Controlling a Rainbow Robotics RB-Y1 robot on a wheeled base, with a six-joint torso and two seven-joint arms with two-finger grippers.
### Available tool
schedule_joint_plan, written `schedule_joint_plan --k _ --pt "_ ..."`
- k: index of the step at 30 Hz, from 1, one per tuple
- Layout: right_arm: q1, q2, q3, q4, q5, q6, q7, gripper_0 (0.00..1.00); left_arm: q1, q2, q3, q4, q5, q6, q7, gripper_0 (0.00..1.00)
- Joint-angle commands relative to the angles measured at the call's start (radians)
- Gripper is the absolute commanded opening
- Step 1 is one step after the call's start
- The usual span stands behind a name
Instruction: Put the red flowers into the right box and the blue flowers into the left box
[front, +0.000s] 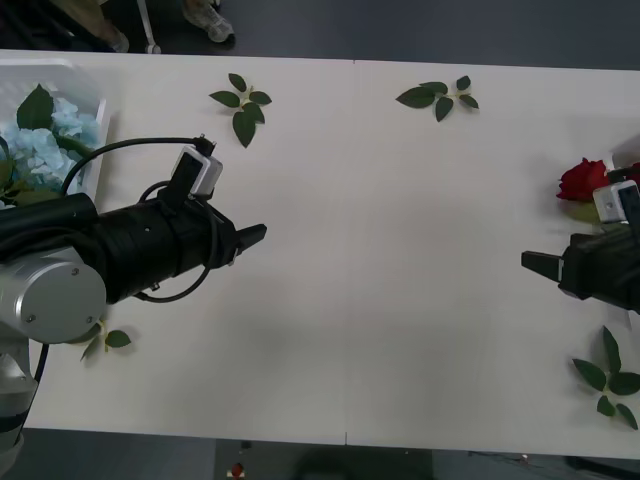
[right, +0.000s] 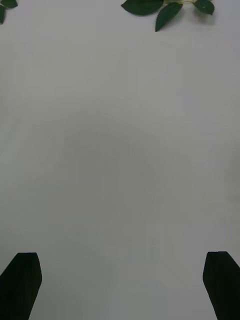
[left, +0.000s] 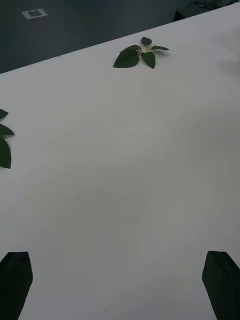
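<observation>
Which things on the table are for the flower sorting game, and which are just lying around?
For the job: pale blue fluffy fabric flowers inside the white slotted plastic box; red fabric rose.

Just lying about: loose green leaf sprigs.

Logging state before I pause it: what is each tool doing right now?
Left tool: open, holding nothing, over the bare table.
Right tool: open, holding nothing, near a red flower.

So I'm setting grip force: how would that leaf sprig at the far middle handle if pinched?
The leaf sprig lies flat with thin leaves, so it is probably light, floppy, and awkward to pinch off the table; a push would likely slide it.
</observation>
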Motion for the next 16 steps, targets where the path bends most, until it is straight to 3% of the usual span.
schedule_joint_plan --k 1,16 --pt "-0.006 0.024 -0.005 -0.033 0.018 -0.007 0.005 0.95 -0.018 0.006 -0.011 -0.015 0.003 -0.01 -0.048 1.0" --pt "-0.004 0.044 0.004 -0.015 0.018 -0.009 0.026 0.95 -0.018 0.006 -0.011 -0.015 0.003 -0.01 -0.048 1.0"
